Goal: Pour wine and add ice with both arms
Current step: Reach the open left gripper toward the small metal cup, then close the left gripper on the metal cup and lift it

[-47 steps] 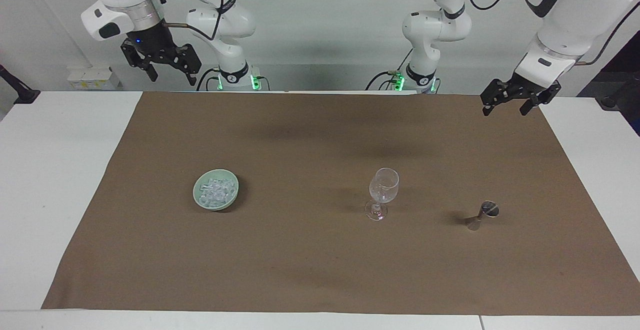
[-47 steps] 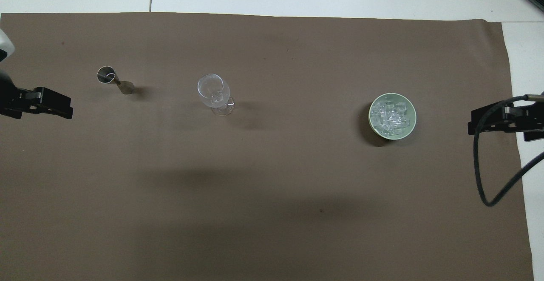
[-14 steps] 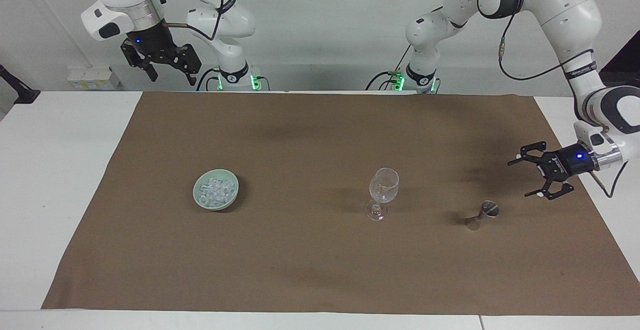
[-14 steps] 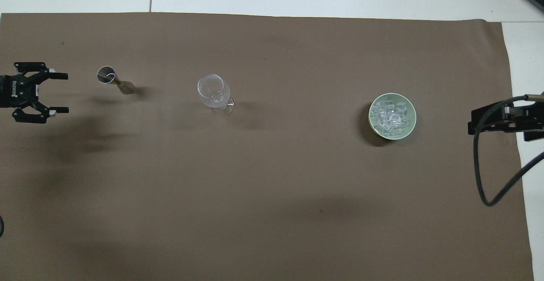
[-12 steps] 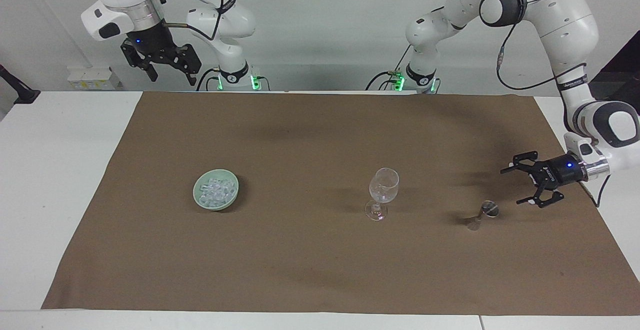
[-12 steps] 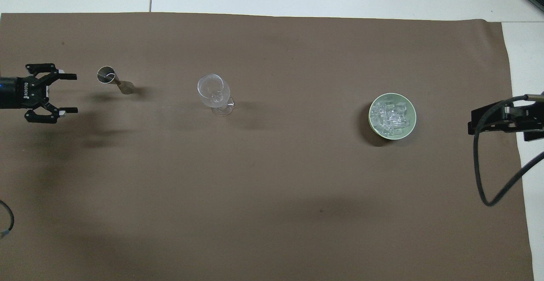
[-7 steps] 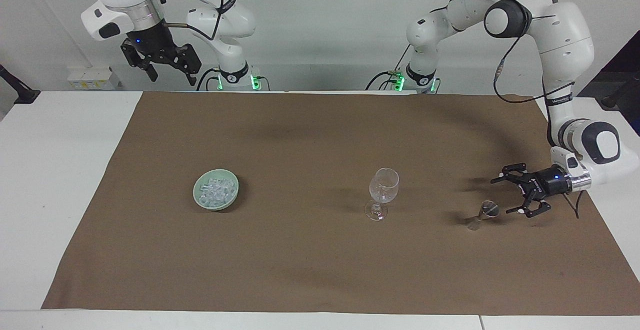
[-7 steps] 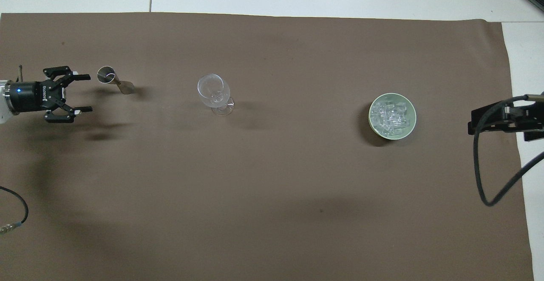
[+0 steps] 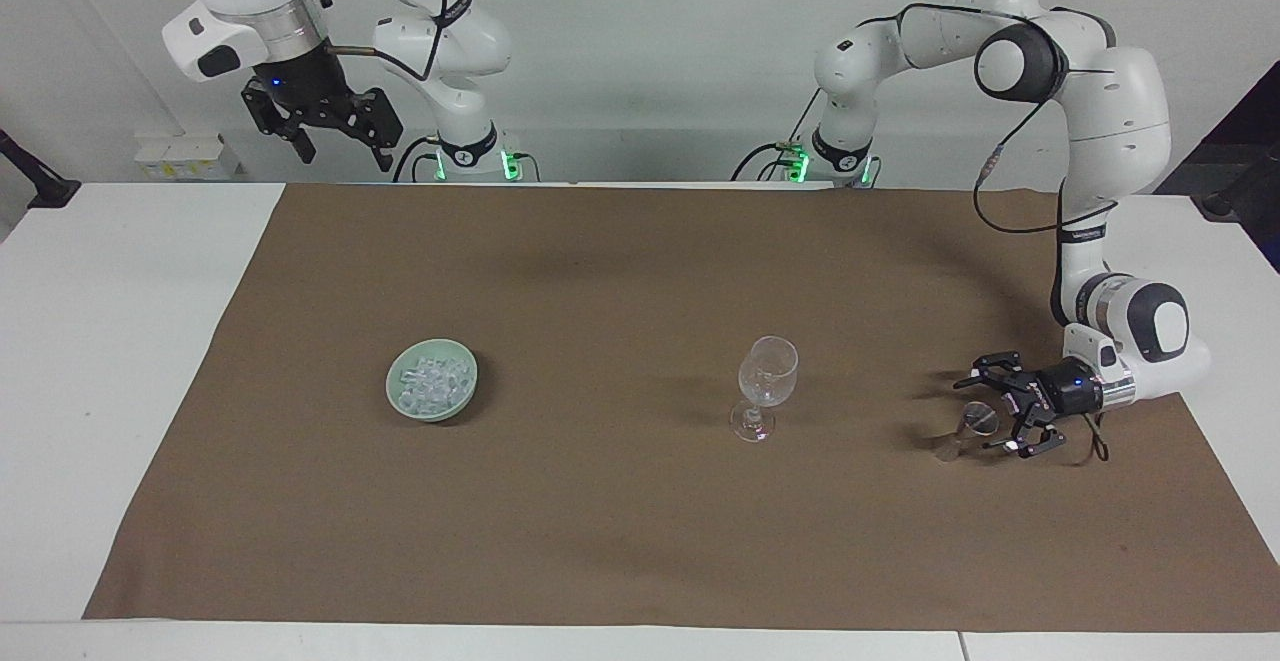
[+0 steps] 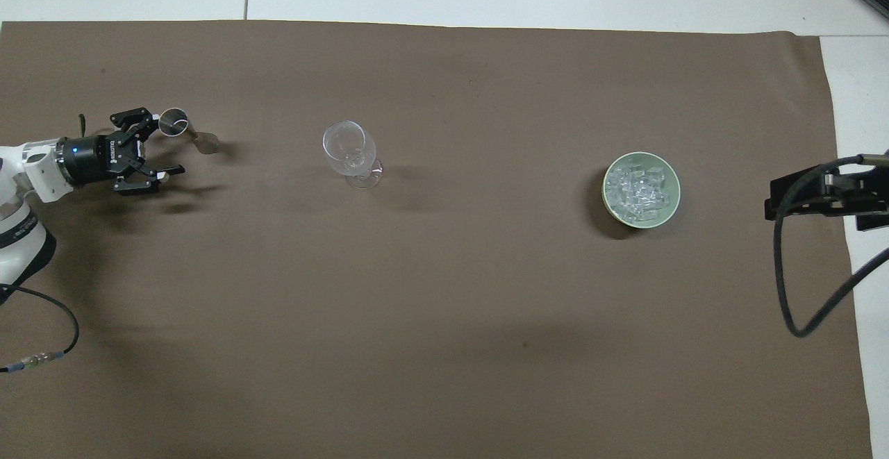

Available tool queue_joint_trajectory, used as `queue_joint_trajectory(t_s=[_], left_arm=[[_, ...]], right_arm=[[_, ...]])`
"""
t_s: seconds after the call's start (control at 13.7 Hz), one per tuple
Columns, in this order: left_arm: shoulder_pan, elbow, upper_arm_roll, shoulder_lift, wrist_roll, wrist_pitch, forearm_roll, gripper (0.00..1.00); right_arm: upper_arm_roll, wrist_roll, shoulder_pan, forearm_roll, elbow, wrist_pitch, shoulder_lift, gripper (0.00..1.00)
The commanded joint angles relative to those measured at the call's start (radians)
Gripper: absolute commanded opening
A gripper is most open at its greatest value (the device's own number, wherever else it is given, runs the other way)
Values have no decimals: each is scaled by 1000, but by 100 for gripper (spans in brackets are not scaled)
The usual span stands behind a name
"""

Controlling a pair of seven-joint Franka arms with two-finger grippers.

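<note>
While the right arm (image 9: pixel 255 11) waits raised near its base, the left arm (image 9: pixel 1100 131) bends down low over the brown mat (image 9: pixel 640 541) that covers most of the white table (image 9: pixel 90 361). Its left gripper (image 9: pixel 985 411) lies level just above the mat, fingers spread wide to either side of a small metal jigger (image 9: pixel 965 431) that stands toward the left arm's end of the table; the jaws have not closed on it and nothing is gripped. The right gripper (image 9: pixel 340 141) hangs in the air above the right arm's end of the table, its fingers apart and holding nothing. A clear wine glass (image 9: pixel 765 386) stands upright near the middle of the mat, between the jigger and a pale green bowl (image 9: pixel 400 406). The ice (image 9: pixel 432 383) sits heaped in that bowl, toward the right arm's end of the table.
</note>
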Motion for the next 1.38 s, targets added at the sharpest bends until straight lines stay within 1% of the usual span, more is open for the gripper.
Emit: queue_joint_trajectory(t_s=[0.0, 0.15, 0.36, 0.66, 0.73, 0.87, 1.02, 1.09, 1.17, 1.24, 1.31], left_arm=[[22, 18, -28, 26, 51, 20, -34, 95], [23, 17, -58, 38, 73, 33, -49, 88], [22, 15, -59, 41, 76, 54, -66, 84], [28, 17, -66, 56, 77, 71, -71, 67], [34, 18, -77, 61, 77, 80, -71, 65], [37, 17, -82, 66, 77, 82, -79, 65], [37, 12, -80, 67, 79, 82, -79, 59], [37, 11, -80, 69, 77, 82, -79, 58], [37, 11, -80, 69, 79, 80, -79, 53], [39, 9, -80, 67, 79, 80, -77, 40], [40, 9, -80, 67, 79, 77, -79, 33]], right_arm=[[-1, -10, -12, 24, -20, 4, -18, 100], [-1, -10, -12, 24, -20, 4, -18, 100], [-1, -10, -12, 24, -20, 4, -18, 100], [-1, -10, -12, 24, -20, 4, -18, 100], [-1, -10, -12, 24, -20, 4, -18, 100], [-1, -10, -12, 24, -20, 4, -18, 100], [-1, -10, -12, 24, -20, 4, -18, 100], [-1, -10, -12, 24, -20, 4, -18, 100], [-1, -10, -12, 24, -20, 4, -18, 100], [-1, -10, -12, 24, -20, 4, -18, 100], [-1, -10, -12, 24, -20, 4, -18, 100]])
